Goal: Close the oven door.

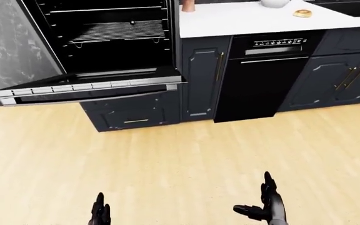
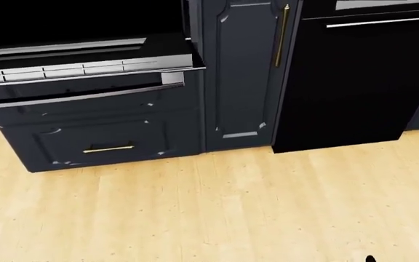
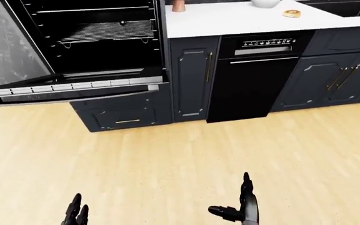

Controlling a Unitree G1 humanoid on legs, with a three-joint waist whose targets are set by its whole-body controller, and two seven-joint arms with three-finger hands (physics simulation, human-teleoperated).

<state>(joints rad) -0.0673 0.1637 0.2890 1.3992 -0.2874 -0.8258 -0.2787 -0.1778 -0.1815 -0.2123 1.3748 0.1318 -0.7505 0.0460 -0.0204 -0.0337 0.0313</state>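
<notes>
Both hands' fingers spread, empty, low; oven door hanging open, well apart upper-left

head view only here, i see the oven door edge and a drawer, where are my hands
Observer: Both hands hang low over the wood floor, left hand and right hand, well short of the oven door.
Operator: fingers holding anything
Observer: No, both sets of fingers are spread and empty.
Operator: is the door fully down
Observer: Yes, it lies about level, with a wire rack showing inside the cavity above it.
</notes>
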